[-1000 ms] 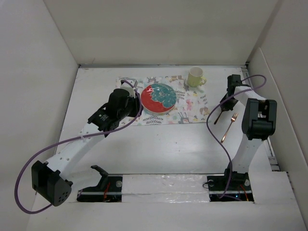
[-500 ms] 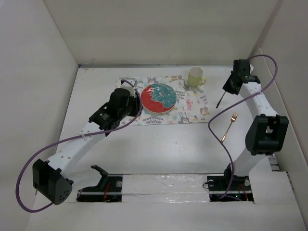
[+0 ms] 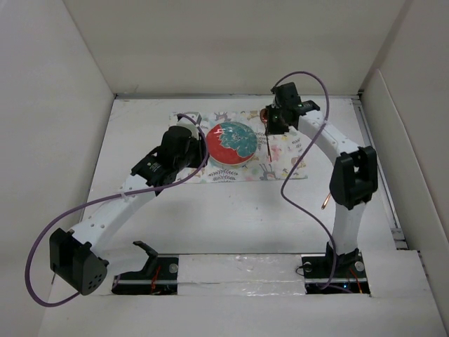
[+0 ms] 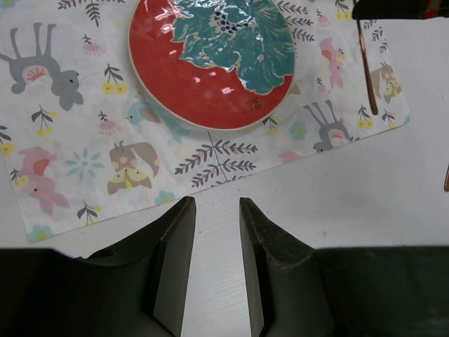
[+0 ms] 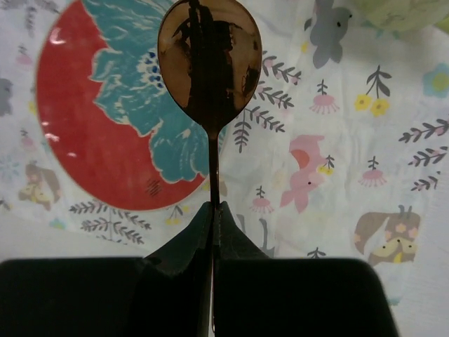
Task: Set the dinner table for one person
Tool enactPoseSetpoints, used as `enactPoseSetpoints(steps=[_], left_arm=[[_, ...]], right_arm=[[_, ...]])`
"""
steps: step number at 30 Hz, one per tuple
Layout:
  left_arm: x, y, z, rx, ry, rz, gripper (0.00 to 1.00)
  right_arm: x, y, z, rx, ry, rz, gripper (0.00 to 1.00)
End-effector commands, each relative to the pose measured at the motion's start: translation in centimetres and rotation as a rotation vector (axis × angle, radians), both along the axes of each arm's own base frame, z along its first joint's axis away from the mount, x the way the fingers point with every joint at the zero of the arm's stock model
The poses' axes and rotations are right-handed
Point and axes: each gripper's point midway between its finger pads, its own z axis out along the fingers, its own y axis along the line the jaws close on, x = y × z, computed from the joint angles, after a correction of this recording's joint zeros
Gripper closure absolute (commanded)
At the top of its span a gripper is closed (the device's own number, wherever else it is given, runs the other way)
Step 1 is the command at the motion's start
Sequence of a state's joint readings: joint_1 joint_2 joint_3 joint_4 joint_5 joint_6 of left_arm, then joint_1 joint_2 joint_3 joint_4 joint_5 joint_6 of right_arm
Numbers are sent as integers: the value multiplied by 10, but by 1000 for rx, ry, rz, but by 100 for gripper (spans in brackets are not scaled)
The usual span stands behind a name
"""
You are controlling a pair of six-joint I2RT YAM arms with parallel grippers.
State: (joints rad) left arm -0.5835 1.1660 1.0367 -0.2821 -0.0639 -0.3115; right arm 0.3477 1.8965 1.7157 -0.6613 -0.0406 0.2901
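The white dinner table (image 3: pixel 245 210) carries a printed cloth mat (image 3: pixel 284 163) with a red and teal plate (image 3: pixel 231 142) on it. My right gripper (image 3: pixel 273 126) is shut on the handle of a copper spoon (image 5: pixel 209 67) and holds it above the mat just right of the plate; its jaws (image 5: pixel 214 207) pinch the handle. The spoon also shows in the top view (image 3: pixel 269 147). My left gripper (image 3: pixel 188 140) hovers by the plate's left side, slightly open and empty (image 4: pixel 215 203). A copper fork (image 3: pixel 327 201) lies on the table to the right of the mat.
A pale green mug (image 5: pixel 403 12) stands at the mat's far right corner, mostly hidden behind my right wrist in the top view. White walls enclose the table on three sides. The right arm reaches across the table's right half.
My right arm swung left from the table's right side, carrying the spoon to above the mat between plate and mug. The left arm has barely moved.
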Motion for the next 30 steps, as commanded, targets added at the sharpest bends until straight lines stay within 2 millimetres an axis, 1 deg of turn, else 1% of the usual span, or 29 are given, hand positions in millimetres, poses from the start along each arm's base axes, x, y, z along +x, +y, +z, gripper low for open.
enactPoseSetpoints(steps=[1, 2, 3, 4, 5, 6, 7, 8, 9, 10, 11, 12, 13, 14, 15, 16, 17, 23, 25, 26, 27, 28, 29, 30], left_arm=[[0, 0, 21, -33, -44, 14, 71], [0, 1, 22, -35, -45, 16, 71], [-1, 2, 22, -37, -46, 17, 71], [-1, 2, 21, -36, -45, 17, 71], [-2, 3, 19, -34, -43, 19, 71], [-3, 3, 19, -34, -41, 19, 71], [-3, 3, 18, -35, -41, 21, 71], [-3, 4, 17, -32, -39, 23, 71], [-4, 4, 17, -33, -38, 21, 71], [-4, 5, 17, -30, -38, 25, 71], [-4, 5, 16, -29, -39, 25, 71], [-4, 5, 17, -27, -41, 23, 71], [-4, 6, 16, -24, -40, 27, 71], [-3, 6, 16, -20, -39, 28, 71], [-3, 6, 16, -18, -40, 28, 71], [-3, 7, 15, -15, -38, 29, 71], [-4, 7, 15, -13, -39, 29, 71], [-2, 6, 15, -14, -38, 27, 71], [-2, 6, 15, -14, -38, 23, 71], [-3, 6, 15, -12, -37, 22, 71], [-2, 6, 16, -13, -40, 22, 71], [-2, 6, 16, -11, -41, 21, 71], [-2, 6, 15, -9, -39, 20, 71], [-2, 5, 15, -9, -38, 19, 71]], right_arm=[[19, -5, 5, -44, -10, -10, 100], [27, -9, -10, -75, 4, -32, 100], [35, -7, -20, -87, 24, -35, 100], [37, -6, -10, -82, 11, -35, 100], [41, -9, -14, -100, 18, -51, 100], [47, -13, -31, -118, 45, -63, 100], [51, -12, -32, -118, 47, -62, 100], [52, -11, -38, -119, 61, -59, 100], [52, -10, -52, -127, 87, -60, 100], [55, -15, -57, -129, 96, -72, 100], [55, -14, -61, -129, 106, -74, 100], [55, -13, -71, -129, 126, -72, 100], [55, -13, -76, -129, 132, -74, 100], [57, -19, -80, -132, 138, -94, 100], [57, -18, -84, -133, 146, -94, 100], [56, -17, -93, -133, 165, -85, 100], [58, -21, -95, -128, 172, -95, 100], [57, -21, -111, -135, 199, -98, 100], [58, -22, -112, -137, 197, -107, 100], [58, -22, -112, -134, 195, -111, 96], [59, -22, -110, -132, 190, -113, 87], [58, -16, -109, -130, 182, -101, 81], [59, -16, -106, -126, 177, -103, 75], [59, -15, -99, -117, 168, -104, 67]])
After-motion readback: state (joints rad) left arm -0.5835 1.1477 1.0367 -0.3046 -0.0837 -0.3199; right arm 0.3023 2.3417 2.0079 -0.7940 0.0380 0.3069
